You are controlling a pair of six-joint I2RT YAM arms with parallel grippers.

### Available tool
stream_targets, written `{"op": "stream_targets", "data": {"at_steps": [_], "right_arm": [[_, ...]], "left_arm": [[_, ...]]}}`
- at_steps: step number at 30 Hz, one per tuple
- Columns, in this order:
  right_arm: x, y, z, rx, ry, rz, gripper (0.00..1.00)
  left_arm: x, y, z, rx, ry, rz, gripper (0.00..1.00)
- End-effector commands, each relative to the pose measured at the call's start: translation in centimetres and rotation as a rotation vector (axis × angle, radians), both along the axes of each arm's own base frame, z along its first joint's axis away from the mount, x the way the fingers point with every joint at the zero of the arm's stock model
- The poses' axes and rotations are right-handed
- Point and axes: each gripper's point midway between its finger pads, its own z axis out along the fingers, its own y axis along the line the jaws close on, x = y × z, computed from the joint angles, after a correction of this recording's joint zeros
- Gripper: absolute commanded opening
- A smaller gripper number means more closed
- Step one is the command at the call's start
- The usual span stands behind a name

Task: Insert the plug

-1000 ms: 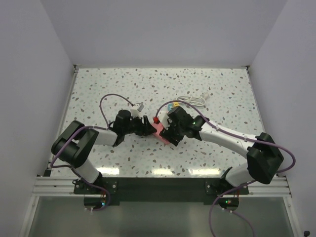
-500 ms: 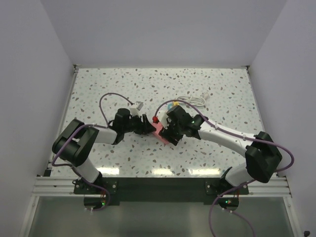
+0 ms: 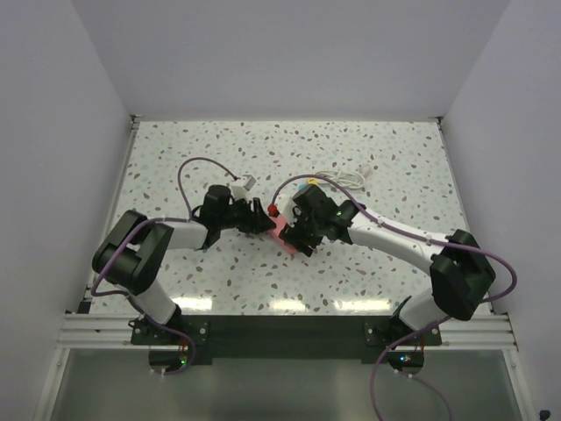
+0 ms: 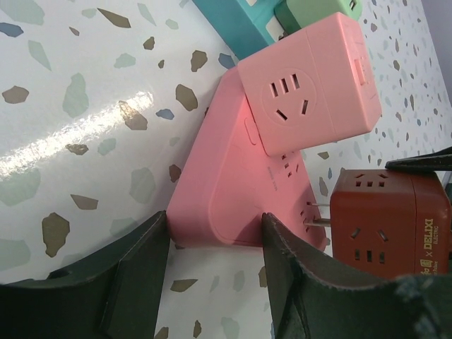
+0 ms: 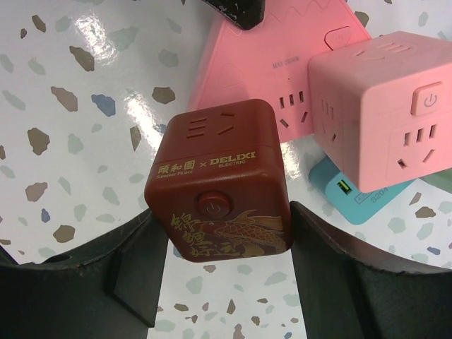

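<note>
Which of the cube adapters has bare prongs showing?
The dark red cube adapter, held in the right claw: its prongs point at the pink strip. The pink cube shows none.

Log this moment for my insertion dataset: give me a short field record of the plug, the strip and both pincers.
plug: dark red cube adapter, prongs showing, not yet seated
target: pink power strip held on its side
already on strip: pink cube adapter
right pincer: shut on the dark red cube adapter
left pincer: shut on the strip's end
behind: teal strip
</note>
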Motion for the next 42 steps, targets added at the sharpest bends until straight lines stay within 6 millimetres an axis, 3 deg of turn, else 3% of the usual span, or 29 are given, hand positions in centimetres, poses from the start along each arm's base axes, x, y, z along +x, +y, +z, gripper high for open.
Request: {"op": "stream_targets", "data": {"at_steps": [1, 9, 17, 30, 42], "right_arm": [[-0.4, 0.6, -0.6, -0.004, 0.038, 0.030, 0.00], [-0.2, -0.2, -1.6, -0.068, 0.049, 0.009, 0.00], [0.4, 0.8, -1.1, -0.040, 0.039, 0.019, 0.00], [0.4, 1.5, -3.8, -0.056, 0.094, 0.010, 0.00], [-0.9, 2.0, -8.0, -0.080, 0.142, -0.015, 0.00]], "left_arm": [[1.0, -0.2, 0.5, 0.029, -0.067, -0.054, 0.46], [1.6, 0.3, 0.2, 0.048, -0.066, -0.044, 0.46], [1.7, 0.5, 0.3, 0.048, -0.067, -0.040, 0.47], [2.2, 0.7, 0.1, 0.051, -0.067, -0.025, 0.46], [3.2, 2.2, -0.8, 0.071, -0.043, 0.017, 0.45]]}}
